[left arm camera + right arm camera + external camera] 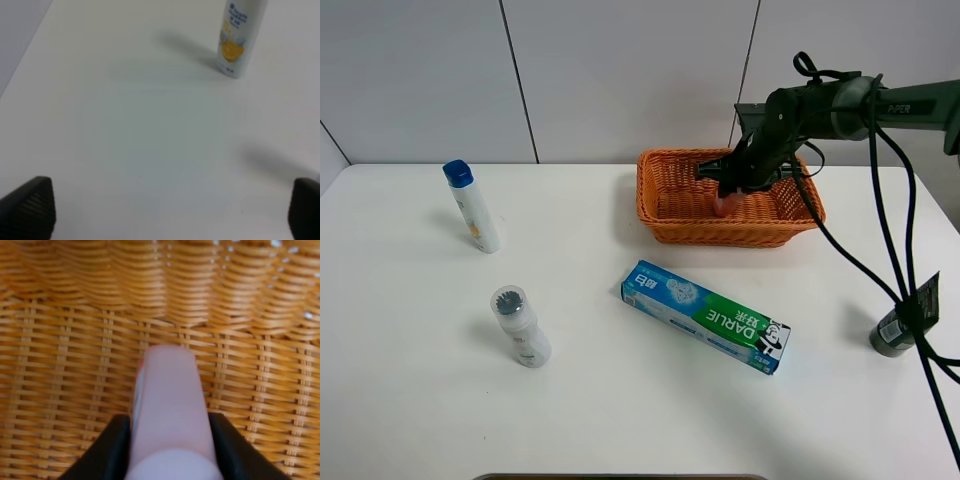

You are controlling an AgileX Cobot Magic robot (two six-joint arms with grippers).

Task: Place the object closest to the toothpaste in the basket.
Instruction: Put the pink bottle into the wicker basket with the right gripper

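Note:
The toothpaste box (706, 315), blue and green, lies on the white table in front of the orange wicker basket (670, 215). My right gripper (730, 192) is inside the basket, shut on a pink tube-like object (724, 204). In the right wrist view the pink object (170, 405) sits between the two black fingers (107, 450) over the basket's woven floor (60, 365). My left gripper (170, 210) is open and empty over bare table; it is out of the exterior high view.
A white bottle with a blue cap (472, 205) stands at the left; it also shows in the left wrist view (239, 37). A white bottle with a grey cap (520, 326) stands front left. A dark can (895, 332) stands at the right under hanging cables.

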